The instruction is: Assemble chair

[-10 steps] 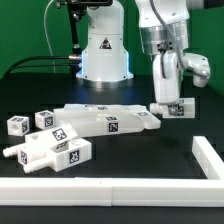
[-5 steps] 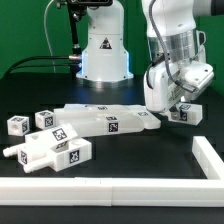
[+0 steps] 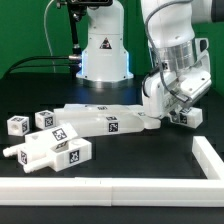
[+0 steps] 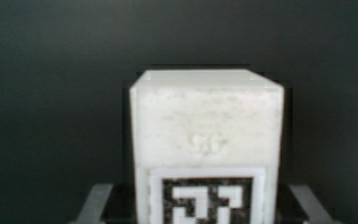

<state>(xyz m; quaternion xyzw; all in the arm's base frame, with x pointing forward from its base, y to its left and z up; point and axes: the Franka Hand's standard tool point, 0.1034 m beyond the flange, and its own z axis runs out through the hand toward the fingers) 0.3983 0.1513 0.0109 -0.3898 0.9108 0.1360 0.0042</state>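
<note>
Tilted end effector (image 3: 178,108) part-closed on a white tagged chair block (image 4: 202,120), gripping it low over the table (image 3: 140,160), just beside the end of the flat chair panel (image 3: 105,122). Risk: block twists in the slanted grip, or clips that panel and shoves it askew

Glossy white arm (image 3: 168,20), rounded joints, grey wrist collar (image 3: 172,48), black cables (image 3: 35,63) by white base (image 3: 105,45)

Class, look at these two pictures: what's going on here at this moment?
The robot arm grips a small white tagged block between its fingers, tilted, beside the end of the long flat chair panel on the exterior view's right. The other chair pieces lie on the table.
</note>
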